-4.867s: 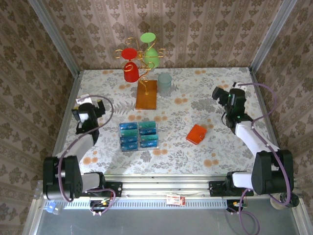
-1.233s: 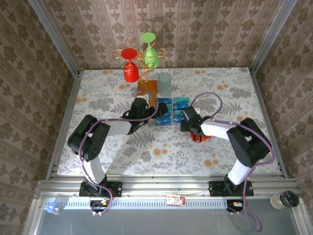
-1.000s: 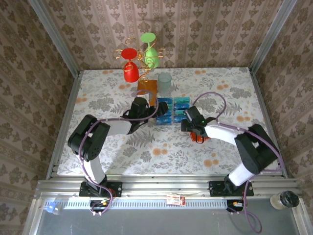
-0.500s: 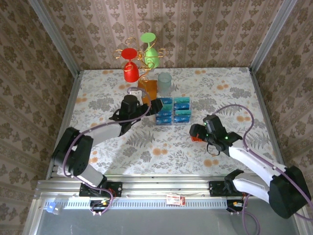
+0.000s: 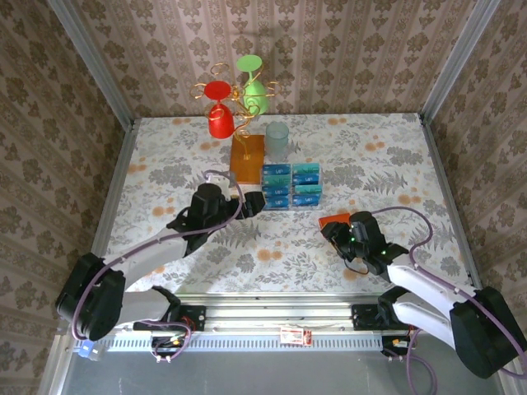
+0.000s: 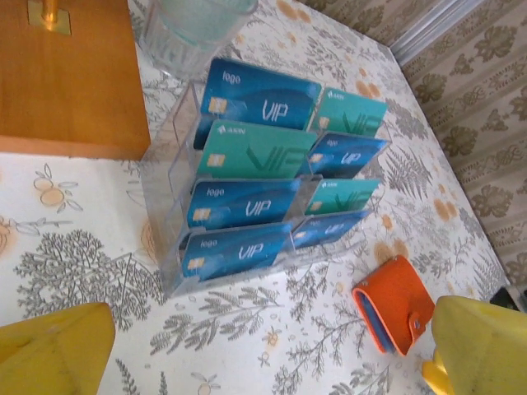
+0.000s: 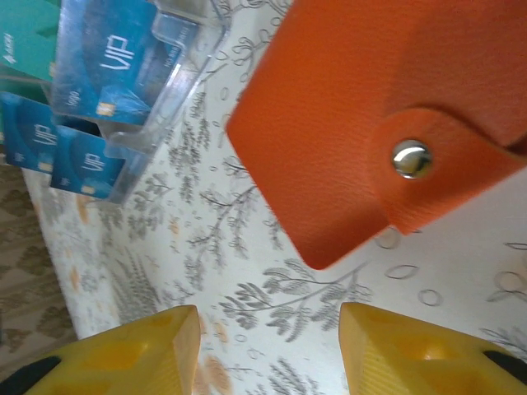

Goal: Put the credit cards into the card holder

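Note:
The credit cards [image 5: 291, 185], blue and teal, stand in rows in a clear rack [image 6: 169, 247] at the table's middle; they fill the upper half of the left wrist view [image 6: 255, 156]. The card holder [image 5: 333, 220] is a small orange wallet, snapped shut and lying flat right of the rack. My left gripper [image 5: 250, 202] is open, just left of the rack, its yellow fingers [image 6: 49, 350] wide apart. My right gripper [image 5: 337, 233] is half closed at the holder's near edge. The card holder [image 7: 379, 115] lies just beyond its yellow fingertips [image 7: 123, 350], with bare table between them.
A gold wire stand with a red cup [image 5: 220, 119] and a green cup [image 5: 254, 95] rises from an orange-brown base [image 5: 247, 158] behind the rack. A pale glass [image 5: 277, 140] stands beside it. Wallpapered walls close the back and sides.
Both arms have drawn back toward the near edge. The left gripper has slid left off the rack. The right gripper's fingers have come closer together in front of the card holder.

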{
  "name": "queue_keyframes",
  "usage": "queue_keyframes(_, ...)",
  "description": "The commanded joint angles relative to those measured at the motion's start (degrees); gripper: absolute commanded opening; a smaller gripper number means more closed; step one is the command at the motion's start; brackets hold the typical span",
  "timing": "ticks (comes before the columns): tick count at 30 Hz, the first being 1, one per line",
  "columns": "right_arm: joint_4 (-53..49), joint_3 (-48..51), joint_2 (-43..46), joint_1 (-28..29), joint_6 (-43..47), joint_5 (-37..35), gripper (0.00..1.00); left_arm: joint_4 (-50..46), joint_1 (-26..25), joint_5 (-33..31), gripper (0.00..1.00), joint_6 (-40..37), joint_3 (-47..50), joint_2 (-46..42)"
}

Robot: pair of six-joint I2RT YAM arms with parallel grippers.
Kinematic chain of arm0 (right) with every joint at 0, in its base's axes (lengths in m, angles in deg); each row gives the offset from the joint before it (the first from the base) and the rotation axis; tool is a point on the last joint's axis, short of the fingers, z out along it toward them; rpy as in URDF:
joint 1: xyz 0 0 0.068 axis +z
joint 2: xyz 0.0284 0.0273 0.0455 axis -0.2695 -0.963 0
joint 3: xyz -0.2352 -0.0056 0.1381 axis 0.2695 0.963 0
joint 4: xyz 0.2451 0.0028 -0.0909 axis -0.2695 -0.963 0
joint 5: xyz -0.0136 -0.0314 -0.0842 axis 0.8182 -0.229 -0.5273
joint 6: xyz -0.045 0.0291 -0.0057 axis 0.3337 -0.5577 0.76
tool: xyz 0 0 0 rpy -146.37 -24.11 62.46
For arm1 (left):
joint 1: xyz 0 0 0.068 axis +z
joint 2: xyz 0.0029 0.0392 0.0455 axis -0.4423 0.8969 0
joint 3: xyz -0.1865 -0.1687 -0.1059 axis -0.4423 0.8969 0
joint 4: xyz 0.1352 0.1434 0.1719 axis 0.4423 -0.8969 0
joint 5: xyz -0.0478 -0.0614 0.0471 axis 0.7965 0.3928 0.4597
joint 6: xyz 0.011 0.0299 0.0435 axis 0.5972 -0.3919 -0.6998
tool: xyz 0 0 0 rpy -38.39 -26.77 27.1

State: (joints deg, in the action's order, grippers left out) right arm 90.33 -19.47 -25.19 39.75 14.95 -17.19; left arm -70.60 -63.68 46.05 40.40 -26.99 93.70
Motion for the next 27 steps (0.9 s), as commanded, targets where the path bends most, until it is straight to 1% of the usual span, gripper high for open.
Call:
queue_keyframes(1, 5.2, 0.7, -2.0, -0.3, -4.2, 0.6, 0.48, -1.4, -1.3, -2.5, 1.0, 1.2, 1.7, -1.8)
queue_keyframes(5, 7.5, 1.4, -3.9, -0.4, -5.7, 0.6, 0.47, -1.4, -2.5, -3.5, 1.0, 1.6, 2.5, -2.5)
queue_keyframes(15, 7.7, 1.7, -6.6, -0.4, -5.7, -0.9, 0.45, -1.4, -3.6, -4.1, 1.0, 1.5, 1.7, -2.2)
queue_keyframes(27, 11.3, 1.6, -12.2, -2.4, -4.9, -0.2, 0.36, -0.9, -4.2, -4.0, 1.0, 1.6, 1.2, -0.5)
